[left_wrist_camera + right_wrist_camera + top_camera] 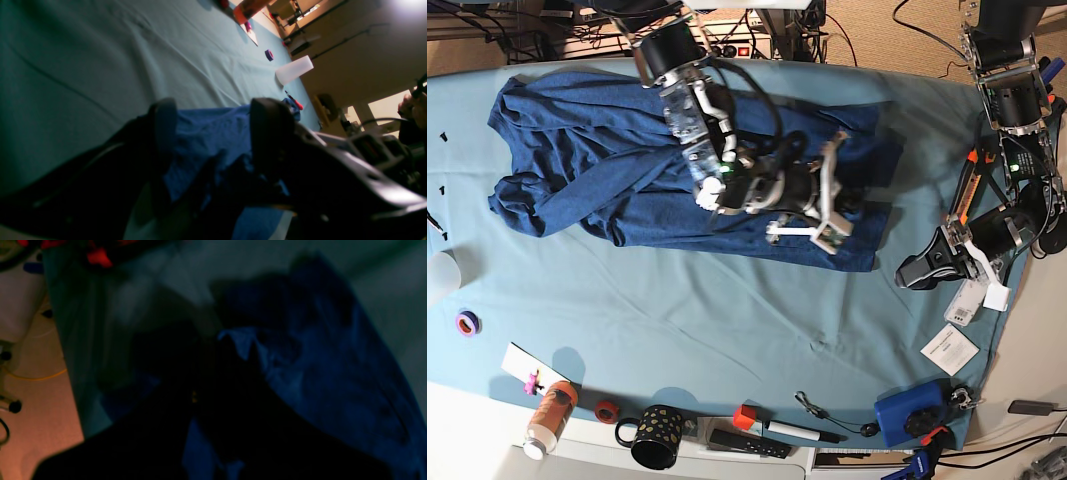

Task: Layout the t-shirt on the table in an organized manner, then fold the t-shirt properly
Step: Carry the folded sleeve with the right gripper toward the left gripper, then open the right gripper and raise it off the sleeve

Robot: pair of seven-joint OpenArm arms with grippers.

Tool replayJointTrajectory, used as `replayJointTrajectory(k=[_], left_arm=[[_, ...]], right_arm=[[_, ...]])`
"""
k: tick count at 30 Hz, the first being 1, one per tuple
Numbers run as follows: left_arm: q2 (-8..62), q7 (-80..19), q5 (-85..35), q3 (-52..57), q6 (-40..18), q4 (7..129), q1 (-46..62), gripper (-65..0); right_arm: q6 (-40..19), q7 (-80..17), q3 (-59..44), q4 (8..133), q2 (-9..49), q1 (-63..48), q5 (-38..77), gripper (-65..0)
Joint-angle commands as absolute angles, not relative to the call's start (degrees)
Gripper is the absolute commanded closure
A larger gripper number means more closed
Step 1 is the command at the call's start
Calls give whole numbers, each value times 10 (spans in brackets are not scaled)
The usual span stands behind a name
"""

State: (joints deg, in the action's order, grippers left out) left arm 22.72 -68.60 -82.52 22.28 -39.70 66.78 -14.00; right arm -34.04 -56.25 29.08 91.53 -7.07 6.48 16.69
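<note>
The dark blue t-shirt (pixel 597 170) lies crumpled across the far half of the teal table (pixel 727 320). My right gripper (pixel 849 203) is above the shirt's right part. In the right wrist view this gripper (pixel 228 350) is dark and blurred, shut on a raised fold of the t-shirt (pixel 333 380). My left gripper (pixel 909 274) is raised near the table's right edge, just right of the shirt's near right corner. Its fingers stand open (pixel 215 111), with the t-shirt (pixel 206 140) showing between and beyond them and nothing gripped.
A white cup (pixel 437 275) and a purple tape roll (pixel 467 322) sit at the left edge. Along the near edge stand an orange bottle (pixel 549 415), a black mug (pixel 657 435), a marker (pixel 792 430) and a blue box (pixel 912 412). A paper card (pixel 949 348) lies near the left arm.
</note>
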Motion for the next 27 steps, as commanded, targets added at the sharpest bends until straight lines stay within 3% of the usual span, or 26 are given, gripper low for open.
replayJointTrajectory(k=[1,8,11,12,19,27], left_arm=[[237,-682,-840,226,-400,677,-154,-334],[237,-682,-840,226,-400,677,-154,-335],[237,-682,-840,226,-400,677,-154,-349],[238,-684,-840,226,-400,677,-154,-362],[265,-695,-850,228,-400,677,-141,-374],[276,-731,-850,228,-400,677,-81,-374]], right_arm=[[-329,-540,295,926,-81,75,164,0],[-318,-557,306,926,-81,77,152,0],[-316,-559,304,926,-81,78,151,-272],[-316,-559,301,926,-81,78,151,-309],[-315,-559,203,969,-81,77,154,-310],[-316,-585,24,1047,-81,76,257,-310]])
